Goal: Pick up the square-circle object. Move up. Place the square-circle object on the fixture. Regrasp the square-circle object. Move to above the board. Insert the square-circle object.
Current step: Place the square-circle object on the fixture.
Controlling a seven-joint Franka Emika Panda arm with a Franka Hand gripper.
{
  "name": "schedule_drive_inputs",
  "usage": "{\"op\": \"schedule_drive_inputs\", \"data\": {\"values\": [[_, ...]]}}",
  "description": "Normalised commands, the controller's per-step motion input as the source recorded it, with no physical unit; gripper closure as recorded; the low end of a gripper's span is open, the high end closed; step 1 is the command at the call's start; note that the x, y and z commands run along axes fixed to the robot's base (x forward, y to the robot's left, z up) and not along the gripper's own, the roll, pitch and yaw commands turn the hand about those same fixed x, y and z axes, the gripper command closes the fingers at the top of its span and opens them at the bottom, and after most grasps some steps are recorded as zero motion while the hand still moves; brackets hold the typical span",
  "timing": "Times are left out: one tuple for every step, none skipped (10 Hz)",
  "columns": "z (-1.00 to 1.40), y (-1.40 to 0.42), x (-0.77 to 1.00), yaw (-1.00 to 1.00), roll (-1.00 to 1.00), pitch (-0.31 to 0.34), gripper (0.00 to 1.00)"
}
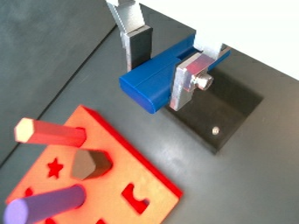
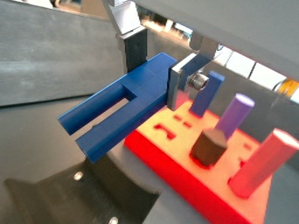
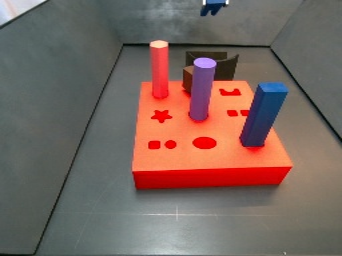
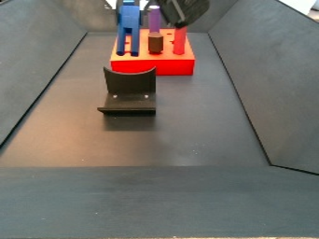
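Gripper: our gripper (image 1: 163, 63) is clamped on the blue square-circle object (image 1: 155, 80), one silver finger (image 1: 188, 80) flat on each side; it sits high, near the top edge in a side view (image 3: 214, 7).
Object: we carry it clear of everything, touching only the pads; in a wrist view (image 2: 114, 112) it shows a long slot along its body and sticks out sideways from the fingers.
Why held so: we judge the sideways grip leaves one end free for the fixture.
Fixture: the black fixture (image 4: 129, 91) stands empty on the floor, apart from the board; in a wrist view (image 1: 228, 109) it lies below the object.
Board: the red board (image 3: 210, 148) lies near the fixture, with red, purple and blue pegs upright and its star, circle and small cut-outs open.
Stage: we judge the pick-up done and the placing on the fixture under way.
Next: we need to lower the object onto the fixture and let go.
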Motion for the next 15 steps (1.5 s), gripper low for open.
{"op": "schedule_drive_inputs", "data": {"values": [[-0.02, 0.05, 0.10, -0.08, -0.44, 0.033, 1.00], [-0.01, 0.03, 0.06, -0.07, -0.24, 0.023, 1.00], [-1.00, 0.13, 0.12, 0.01, -1.00, 0.285, 1.00], [-1.00, 0.13, 0.13, 0.01, -1.00, 0.284, 1.00], [-1.00, 0.14, 0.14, -0.08, -0.92, 0.303, 1.00], [-1.00, 0.13, 0.16, -0.13, -0.78, 0.296, 1.00], [-1.00, 0.14, 0.18, -0.19, -0.58, 0.246, 1.00], [-1.00, 0.14, 0.19, -0.21, -0.47, 0.218, 1.00], [-1.00, 0.14, 0.20, -0.24, -0.29, 0.157, 1.00], [-1.00, 0.14, 0.20, -0.25, -0.21, 0.089, 1.00], [-0.94, 0.14, 0.19, -0.23, -0.19, 0.041, 1.00], [-0.81, 0.12, 0.17, -0.22, -0.18, 0.015, 1.00], [-0.57, 0.09, 0.14, -0.18, -0.17, -0.011, 1.00], [-0.35, 0.07, 0.11, -0.14, -0.17, -0.031, 1.00], [-0.27, 0.11, 0.09, -0.11, -0.13, -0.056, 1.00]]}}
